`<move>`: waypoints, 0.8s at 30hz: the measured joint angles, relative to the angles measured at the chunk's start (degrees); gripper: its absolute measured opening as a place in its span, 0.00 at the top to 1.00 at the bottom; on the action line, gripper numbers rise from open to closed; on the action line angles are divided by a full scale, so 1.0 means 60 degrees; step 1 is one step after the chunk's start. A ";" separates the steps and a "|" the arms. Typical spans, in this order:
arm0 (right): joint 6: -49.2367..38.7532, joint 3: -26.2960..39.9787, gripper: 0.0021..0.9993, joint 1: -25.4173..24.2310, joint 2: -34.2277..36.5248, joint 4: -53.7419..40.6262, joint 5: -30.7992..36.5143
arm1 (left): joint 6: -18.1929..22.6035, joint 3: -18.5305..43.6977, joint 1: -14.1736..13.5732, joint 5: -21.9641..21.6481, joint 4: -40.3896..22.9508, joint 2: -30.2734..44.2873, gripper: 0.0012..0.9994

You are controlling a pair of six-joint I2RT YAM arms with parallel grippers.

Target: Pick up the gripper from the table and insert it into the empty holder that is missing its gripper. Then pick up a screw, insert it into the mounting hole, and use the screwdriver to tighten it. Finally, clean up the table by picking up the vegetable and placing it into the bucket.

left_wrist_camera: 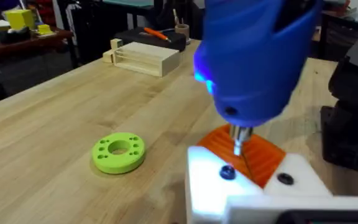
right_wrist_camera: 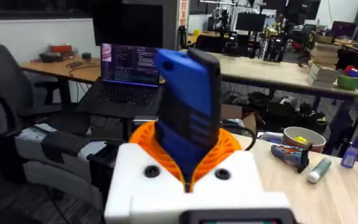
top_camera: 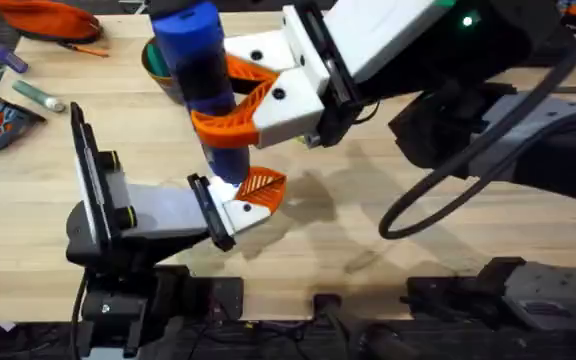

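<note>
the right gripper [top_camera: 230, 105] has its orange jaws clamped round the blue pen-shaped powered screwdriver [top_camera: 200, 70], upright, bit on the white plastic finger mount [left_wrist_camera: 241, 183] above the pale wooden desk [top_camera: 368, 220]. looks rigid, smooth and top-heavy; mid-barrel grip seems best. left jaws: cannot tell.

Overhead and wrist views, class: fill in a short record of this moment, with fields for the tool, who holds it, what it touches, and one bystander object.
tool: blue screwdriver, upright, light glowing on its body
held by: right claw, orange fingers shut on it
bit: over the orange gripper seated in the white holder
holder: on the left arm's end
bystander object: lime green disc, flat on the table
</note>
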 joint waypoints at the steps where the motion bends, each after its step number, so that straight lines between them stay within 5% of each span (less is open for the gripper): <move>1: 0.0001 0.0000 0.98 0.0000 0.0003 0.0020 0.0008 | 0.0000 0.0000 0.0000 -0.0001 0.0003 -0.0003 0.99; 24: -0.0148 0.0000 0.98 0.0011 0.0367 0.0038 0.0092 | -0.0036 0.0000 0.0001 -0.0001 0.0002 0.0000 0.99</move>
